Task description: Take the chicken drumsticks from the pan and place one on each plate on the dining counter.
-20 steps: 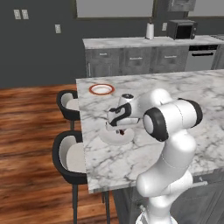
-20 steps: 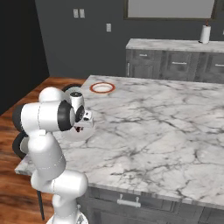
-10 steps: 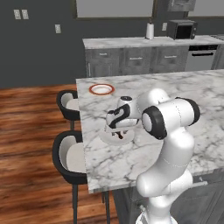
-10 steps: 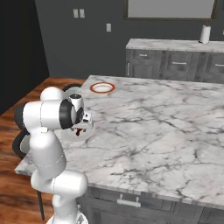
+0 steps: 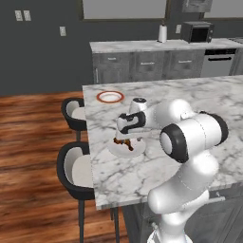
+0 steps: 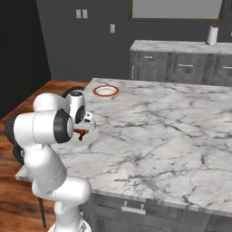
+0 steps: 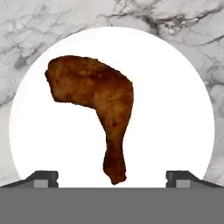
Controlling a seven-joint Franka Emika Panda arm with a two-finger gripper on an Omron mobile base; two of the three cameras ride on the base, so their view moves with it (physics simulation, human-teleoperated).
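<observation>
A glossy reddish-brown chicken drumstick (image 7: 98, 107) lies on the plain white round plate (image 7: 175, 109) — the hand (image 7: 112, 177) hovers above, fingers spread wide, on the marble bench (image 5: 190, 95).

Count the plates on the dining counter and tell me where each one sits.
2. The plain white plate lies directly under the gripper, holding a drumstick. The red-rimmed plate sits farther back near the dining counter corner.

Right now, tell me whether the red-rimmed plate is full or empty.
Empty: the red-rimmed plate shows a bare white centre, while the drumstick lies on the plain white plate.
</observation>
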